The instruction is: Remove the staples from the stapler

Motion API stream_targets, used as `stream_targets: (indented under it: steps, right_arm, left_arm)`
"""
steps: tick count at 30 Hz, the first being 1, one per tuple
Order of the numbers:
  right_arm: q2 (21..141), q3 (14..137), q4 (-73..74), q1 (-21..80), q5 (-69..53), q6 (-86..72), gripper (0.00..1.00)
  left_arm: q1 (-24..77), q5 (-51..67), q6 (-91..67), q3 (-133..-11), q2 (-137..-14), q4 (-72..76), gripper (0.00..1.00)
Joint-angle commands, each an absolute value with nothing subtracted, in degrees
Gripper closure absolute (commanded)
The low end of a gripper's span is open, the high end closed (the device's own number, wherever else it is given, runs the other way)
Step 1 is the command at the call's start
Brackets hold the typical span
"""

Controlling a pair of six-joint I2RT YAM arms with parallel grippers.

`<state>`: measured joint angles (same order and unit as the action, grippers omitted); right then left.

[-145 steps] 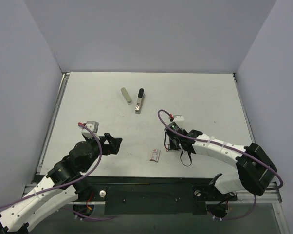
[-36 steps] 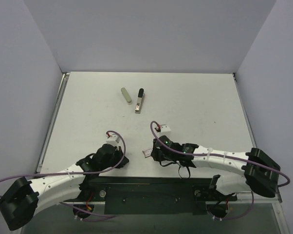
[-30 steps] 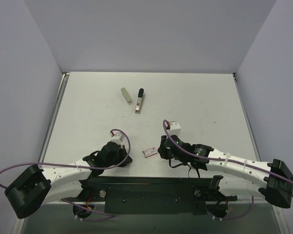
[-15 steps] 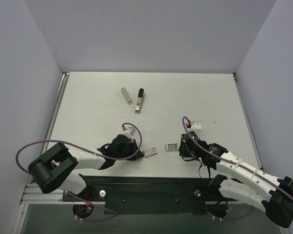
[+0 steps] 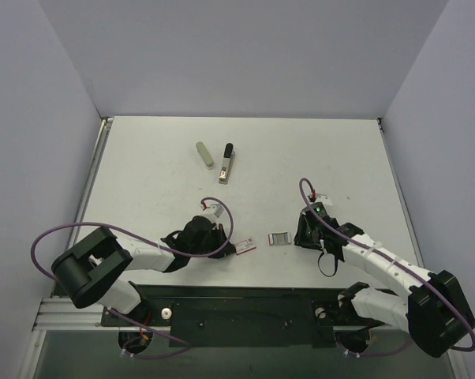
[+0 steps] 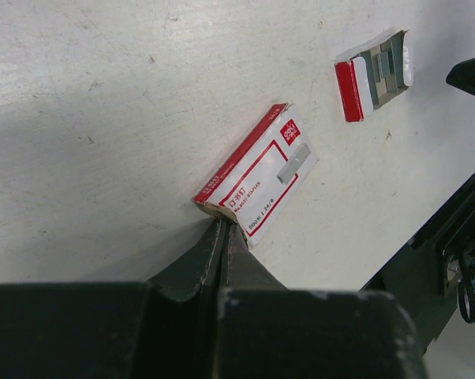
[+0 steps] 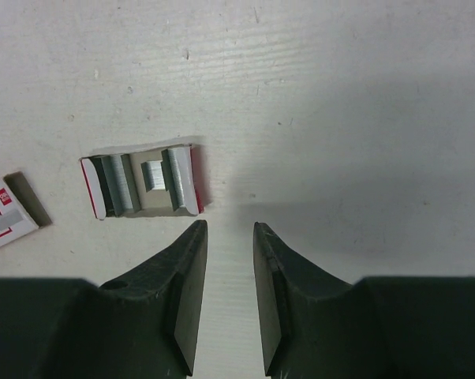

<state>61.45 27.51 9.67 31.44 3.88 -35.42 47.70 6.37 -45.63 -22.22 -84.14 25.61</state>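
The stapler (image 5: 226, 163), black top arm over a silvery base, lies at the far middle of the table, away from both arms; any staples inside it are hidden. Near the front edge lies a red-and-white staple box sleeve (image 5: 245, 245) (image 6: 257, 181). My left gripper (image 5: 231, 247) (image 6: 224, 225) is shut, its tips against the sleeve's near end. To the right lies the box's inner tray (image 5: 278, 238) (image 7: 143, 185) (image 6: 374, 75), with grey staple strips in it. My right gripper (image 5: 299, 237) (image 7: 230, 229) is open and holds nothing, just right of the tray.
An olive-grey rounded bar (image 5: 204, 155) lies left of the stapler. The table's front edge and the black base rail (image 5: 237, 304) run close behind both grippers. The sleeve's corner (image 7: 5, 213) shows at the left of the right wrist view.
Over the last second the tray stayed about where it was, already out of the sleeve, while the right gripper moved off to the right. The left gripper slid right up to the sleeve.
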Motion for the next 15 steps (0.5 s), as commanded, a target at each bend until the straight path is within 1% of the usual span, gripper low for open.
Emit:
stream_targets:
  steps: [1,5,15]
  right_arm:
    - [63.1,26.9,4.9,28.6,0.5,-34.5,0.74]
    - [64.9,26.6,1.2,26.9,-3.5,-34.6,0.74]
    - [69.7,27.0,-3.7,25.6,-6.3,-35.2,0.74]
  left_arm:
    - [47.8,5.3,-43.7,-24.3,-84.5,25.0,1.00]
    - [47.5,5.4,-43.2,-24.7,-85.0,25.1,1.00]
    - [46.9,5.8,-42.6,-24.3,-84.6,25.6,1.00]
